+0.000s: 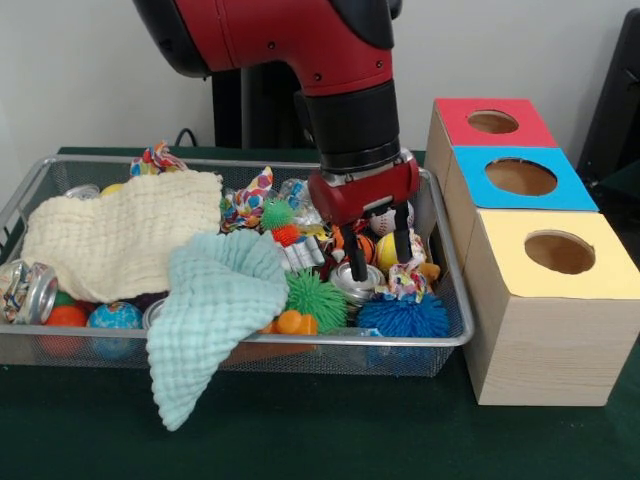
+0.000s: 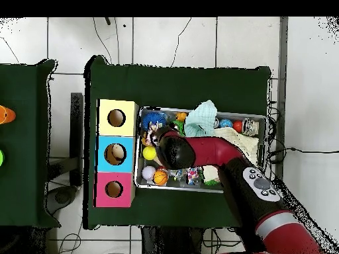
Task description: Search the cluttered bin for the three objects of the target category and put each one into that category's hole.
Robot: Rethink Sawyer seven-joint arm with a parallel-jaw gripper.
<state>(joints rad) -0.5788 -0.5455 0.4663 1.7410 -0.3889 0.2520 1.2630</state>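
Note:
The wire-mesh bin [image 1: 250,345] holds mixed clutter; it also shows in the overhead view [image 2: 165,110]. My gripper [image 1: 379,258] is down in the bin's right end, open, with its fingers [image 1: 355,262] among balls and a can. One knotted fabric bundle [image 1: 405,279] lies just under the right finger, touching or nearly touching it. A second bundle [image 1: 250,195] lies mid-bin at the back. A third [image 1: 155,158] sits on the back rim at the left. In the overhead view the arm [image 2: 198,151] hides the gripper.
Three wooden boxes with holes stand right of the bin: red [image 1: 490,120], blue [image 1: 520,178], yellow [image 1: 560,250]. A cream cloth [image 1: 120,235] and a mint cloth [image 1: 215,310] cover the bin's left and middle. Green [image 1: 315,300] and blue [image 1: 403,317] spiky balls lie at the front.

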